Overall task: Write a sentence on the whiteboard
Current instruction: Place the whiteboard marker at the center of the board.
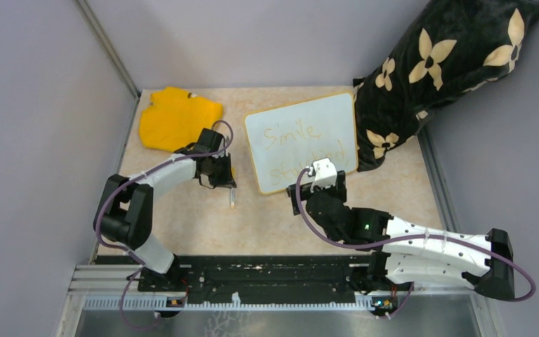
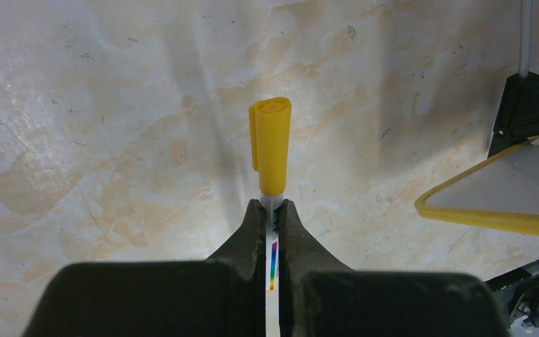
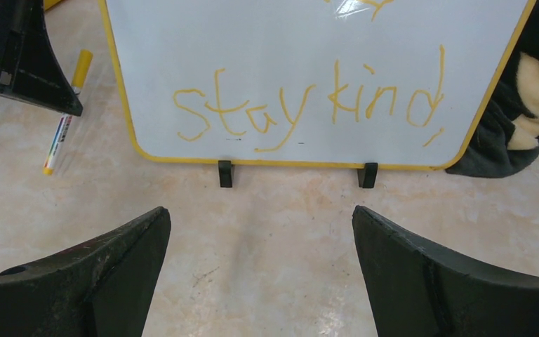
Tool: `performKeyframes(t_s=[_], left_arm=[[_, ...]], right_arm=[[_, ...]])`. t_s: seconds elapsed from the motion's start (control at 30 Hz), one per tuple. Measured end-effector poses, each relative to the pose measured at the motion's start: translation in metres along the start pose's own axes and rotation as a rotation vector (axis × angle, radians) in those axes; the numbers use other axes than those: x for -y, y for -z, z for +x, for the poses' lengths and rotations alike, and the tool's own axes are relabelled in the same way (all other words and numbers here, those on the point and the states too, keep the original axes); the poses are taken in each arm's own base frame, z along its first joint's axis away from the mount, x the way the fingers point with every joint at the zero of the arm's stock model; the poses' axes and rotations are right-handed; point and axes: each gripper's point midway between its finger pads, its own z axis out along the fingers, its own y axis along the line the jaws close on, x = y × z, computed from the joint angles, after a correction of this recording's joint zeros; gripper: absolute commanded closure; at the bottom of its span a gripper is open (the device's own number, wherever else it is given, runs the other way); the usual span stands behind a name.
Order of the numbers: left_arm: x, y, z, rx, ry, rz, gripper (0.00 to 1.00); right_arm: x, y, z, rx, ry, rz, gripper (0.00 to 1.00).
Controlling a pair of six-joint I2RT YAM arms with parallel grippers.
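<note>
Left gripper (image 2: 272, 205) clamped on the marker (image 2: 270, 144); right gripper (image 3: 260, 214) spread wide before the whiteboard (image 3: 182, 42).
The marker runs front to back, yellow cap away from the arm bases, with a rainbow strip on its barrel whose print is unreadable. The whiteboard stands right of centre, long side left to right, face toward the arms, a flowered cushion (image 1: 428, 63) at its right edge. The sentence (image 3: 302, 105) reads "Smile", then "stay kind".

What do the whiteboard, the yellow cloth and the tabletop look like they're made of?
Whiteboard: glossy white, likely coated board or plastic, since it shows glare; its yellow rim looks plastic. Yellow cloth: soft matte fabric with rumpled edges. Tabletop: smooth beige marble-pattern surface, probably laminate, lightly scuffed.
</note>
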Motion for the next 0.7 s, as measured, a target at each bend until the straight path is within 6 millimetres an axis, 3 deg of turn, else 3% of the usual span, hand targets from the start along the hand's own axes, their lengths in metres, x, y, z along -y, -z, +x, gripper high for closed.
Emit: performKeyframes(t_s=[0.53, 0.7], left_arm=[[-0.0012, -0.0088, 0.0082, -0.042, 0.005, 0.006, 0.97], [-0.0005, -0.0087, 0.0084, -0.044, 0.003, 0.011, 0.96]], right_arm=[[0.0085, 0.0017, 0.0028, -0.016, 0.085, 0.020, 0.01], [0.0076, 0.0026, -0.0063, -0.010, 0.129, 0.013, 0.01]])
